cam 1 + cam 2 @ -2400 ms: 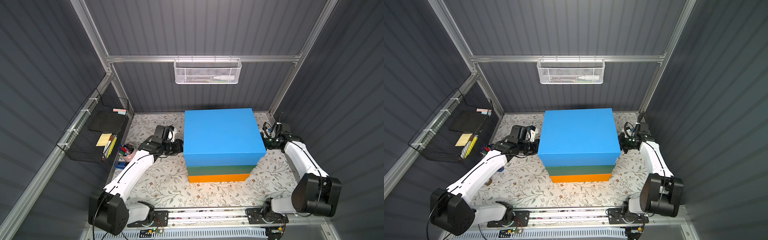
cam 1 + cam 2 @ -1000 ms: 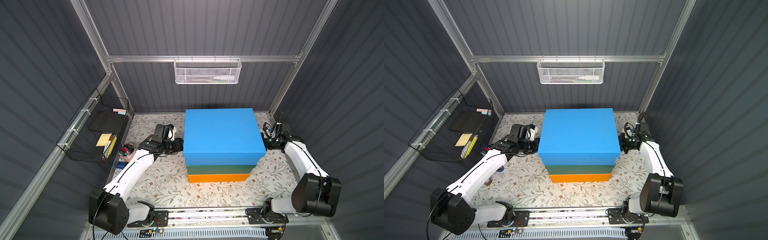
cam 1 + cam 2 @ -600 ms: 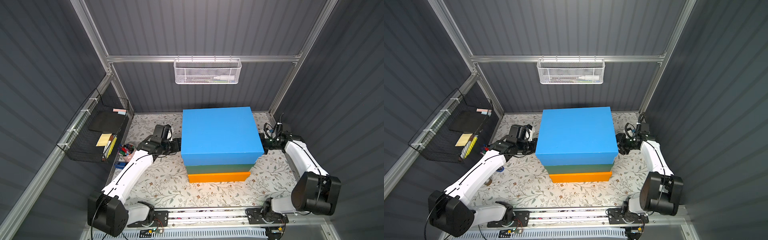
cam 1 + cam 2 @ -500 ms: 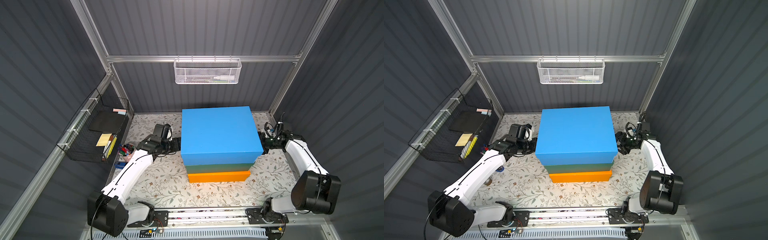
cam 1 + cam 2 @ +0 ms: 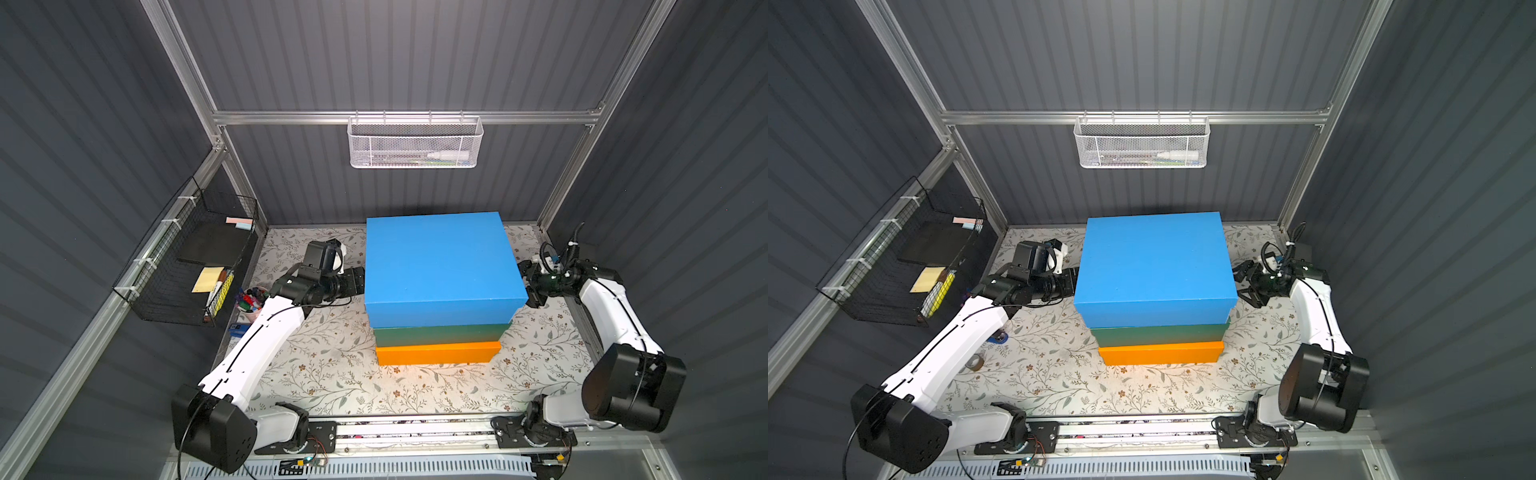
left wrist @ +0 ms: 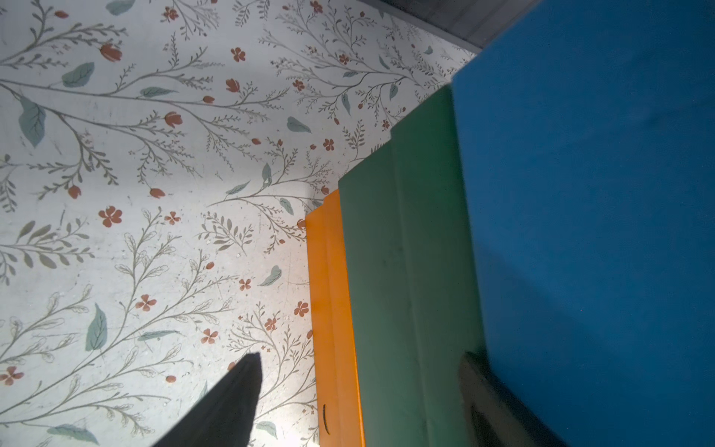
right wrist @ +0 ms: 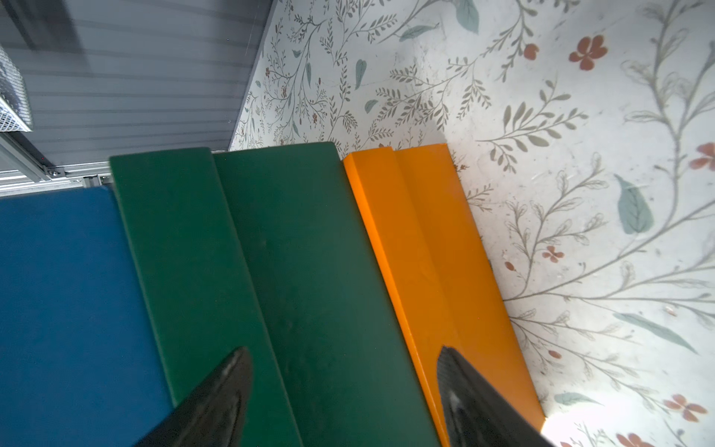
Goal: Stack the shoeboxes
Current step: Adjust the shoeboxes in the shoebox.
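Note:
The three shoeboxes stand in one stack in both top views: orange at the bottom, dark green in the middle, blue on top. My left gripper is open at the stack's left side. In its wrist view its gripper spans the orange and green sides, one finger close by the blue box. My right gripper is open at the right side. In its wrist view the gripper frames the green side and orange edge, gripping nothing.
A white mesh basket hangs on the back wall. A black wire rack hangs on the left wall above a cup of markers. A tape roll lies by the left arm. The arms' rail runs along the front edge.
Both grippers have opened beside the stack. The blue box has shifted slightly to the left on the green one. The right gripper has drawn back a little.

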